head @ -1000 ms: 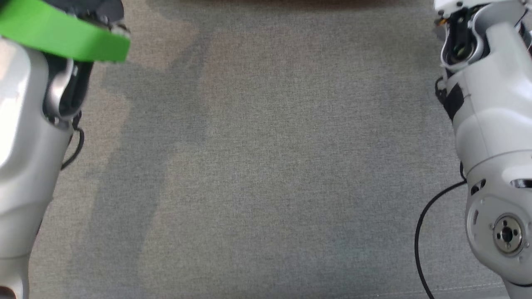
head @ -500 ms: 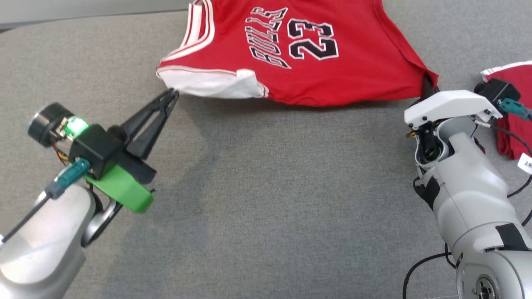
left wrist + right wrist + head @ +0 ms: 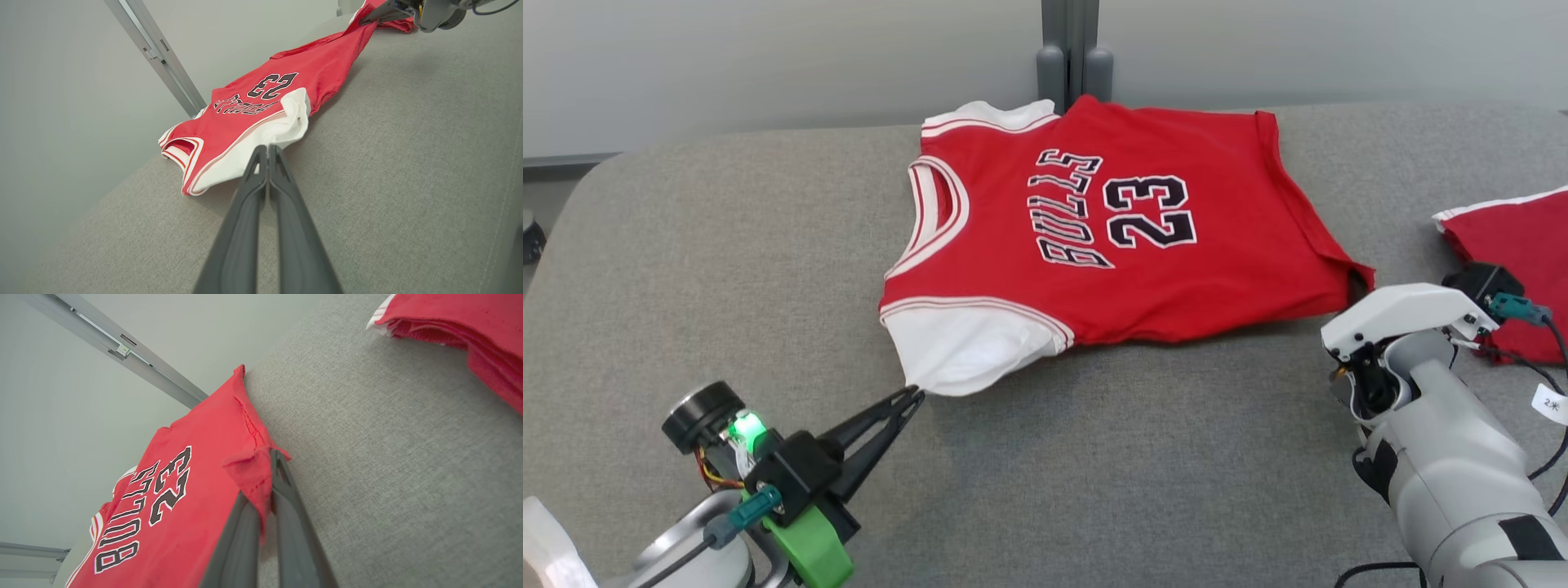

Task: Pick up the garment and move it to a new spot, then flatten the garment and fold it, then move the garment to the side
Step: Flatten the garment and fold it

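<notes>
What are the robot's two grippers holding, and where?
Both hold the red jersey. The left gripper pinches the edge of its white sleeve; the right gripper pinches a bottom hem corner.

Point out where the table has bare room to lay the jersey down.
Bare: the grey table left of the jersey, and the front strip between left gripper and right gripper. Crowded: far right, around the right arm and second red garment.

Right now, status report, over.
Left gripper shut on white sleeve. Right gripper shut on hem corner. Jersey spread out. Other red garment beside right arm.
</notes>
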{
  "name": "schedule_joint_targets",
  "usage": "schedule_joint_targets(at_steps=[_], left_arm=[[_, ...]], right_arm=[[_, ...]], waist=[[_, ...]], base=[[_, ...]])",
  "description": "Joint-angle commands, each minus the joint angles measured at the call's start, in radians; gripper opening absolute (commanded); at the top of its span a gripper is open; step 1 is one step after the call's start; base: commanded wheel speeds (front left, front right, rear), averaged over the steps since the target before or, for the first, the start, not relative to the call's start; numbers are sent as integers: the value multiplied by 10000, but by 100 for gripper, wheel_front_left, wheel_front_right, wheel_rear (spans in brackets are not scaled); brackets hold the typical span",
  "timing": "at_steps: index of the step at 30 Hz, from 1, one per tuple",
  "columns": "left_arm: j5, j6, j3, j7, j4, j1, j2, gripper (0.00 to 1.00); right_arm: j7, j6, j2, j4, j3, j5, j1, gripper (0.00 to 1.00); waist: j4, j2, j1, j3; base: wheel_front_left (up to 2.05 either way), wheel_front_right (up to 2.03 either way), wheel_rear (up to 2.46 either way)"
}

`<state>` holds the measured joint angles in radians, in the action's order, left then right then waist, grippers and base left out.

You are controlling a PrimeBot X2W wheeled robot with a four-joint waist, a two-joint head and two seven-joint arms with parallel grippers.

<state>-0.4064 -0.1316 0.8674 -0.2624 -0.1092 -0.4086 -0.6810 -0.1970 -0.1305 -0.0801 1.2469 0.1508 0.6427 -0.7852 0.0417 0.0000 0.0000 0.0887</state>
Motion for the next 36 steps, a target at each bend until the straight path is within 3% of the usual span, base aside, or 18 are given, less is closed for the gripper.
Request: schedule_joint_targets(at_steps=[1,13,20,29,36], left_arm=[[52,24,59,-29,10,261,-102,0],[-186,24,445,-29,561,1750,-448,0],[-220,24,151,-29,995,2563,-565,0],[-151,24,-261,-29,1286,3359,-707,0],[-117,24,-773,-28,1244,3312,-397,0]], right_arm=[[150,-1,-120,51,-85,18,298,0],[1895,-1,-675,-98,-691,176,1603,0],[2711,-3,-848,-684,-972,376,2316,0],[3999,-1,-1018,-2028,-1211,503,3427,0],[4450,-3,-1021,-3376,-671,199,3863,0]], waist=[[143,0,0,-462],[161,0,0,-1364],[67,0,0,-1671],[61,0,0,-1809],[41,0,0,-1676]], base=[[0,0,0],[0,0,0],[0,0,0],[0,0,0],[0,0,0]])
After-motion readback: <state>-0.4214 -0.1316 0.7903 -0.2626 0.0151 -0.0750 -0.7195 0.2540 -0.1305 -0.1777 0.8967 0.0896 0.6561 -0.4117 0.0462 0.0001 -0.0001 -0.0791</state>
